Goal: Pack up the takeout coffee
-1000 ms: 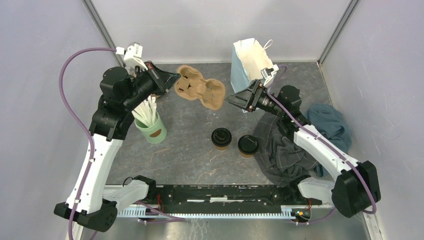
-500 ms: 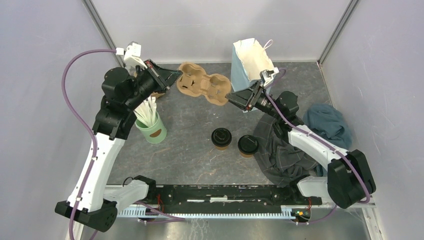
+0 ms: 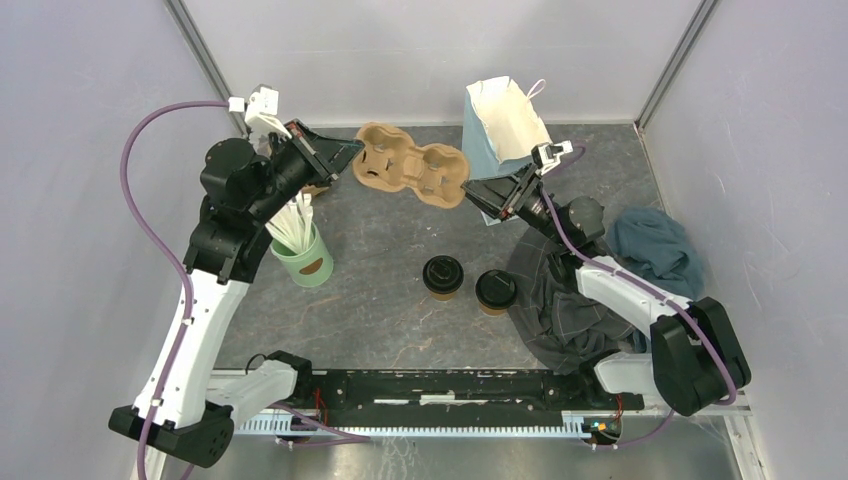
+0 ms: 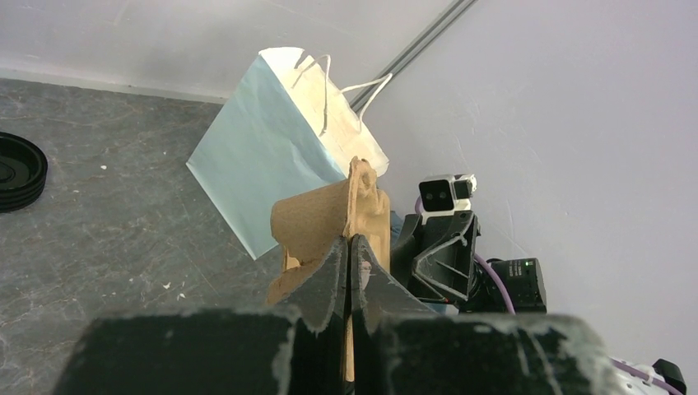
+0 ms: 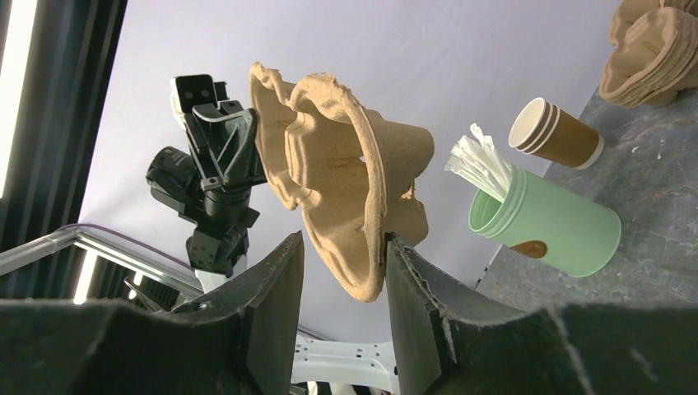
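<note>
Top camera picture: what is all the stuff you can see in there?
Coffee cups: two, brown with black lids, mid-table, side by side.
Cup carrier: one, brown, in the air between the grippers.
Paper bag: one, light blue, at the back.
Cup of sticks: one, green, white sticks, left side.
Cloths: two, dark grey and blue, right side.
Black lids: one stack, black, on the table, left wrist view.
Left gripper: one, black, shut on the carrier's edge.
Right gripper: one, black, open around the carrier's other edge.
</note>
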Action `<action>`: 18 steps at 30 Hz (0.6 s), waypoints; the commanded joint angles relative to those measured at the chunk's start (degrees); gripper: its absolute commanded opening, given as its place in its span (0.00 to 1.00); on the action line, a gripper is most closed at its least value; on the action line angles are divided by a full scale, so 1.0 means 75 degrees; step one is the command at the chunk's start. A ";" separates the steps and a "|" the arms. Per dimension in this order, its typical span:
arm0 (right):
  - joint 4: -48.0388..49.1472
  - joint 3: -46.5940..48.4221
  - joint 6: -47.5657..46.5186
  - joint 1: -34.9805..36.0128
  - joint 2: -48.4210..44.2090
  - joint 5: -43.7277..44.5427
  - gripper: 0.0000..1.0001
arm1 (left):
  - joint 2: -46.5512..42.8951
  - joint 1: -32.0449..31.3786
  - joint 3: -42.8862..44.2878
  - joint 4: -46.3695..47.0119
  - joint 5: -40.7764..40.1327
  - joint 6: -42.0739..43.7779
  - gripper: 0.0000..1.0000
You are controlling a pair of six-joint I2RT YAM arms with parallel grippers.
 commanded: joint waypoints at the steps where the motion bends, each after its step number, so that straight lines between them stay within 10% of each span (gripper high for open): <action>1: 0.1134 0.0034 0.0399 -0.0058 0.0024 0.0083 0.46 | -0.0148 0.0000 -0.0090 0.0409 0.0224 -0.0366 0.02; 18: 0.2087 -0.0176 0.1040 -0.0084 0.0280 0.0316 0.23 | -0.0208 0.0001 -0.0203 0.0479 0.0301 -0.0345 0.02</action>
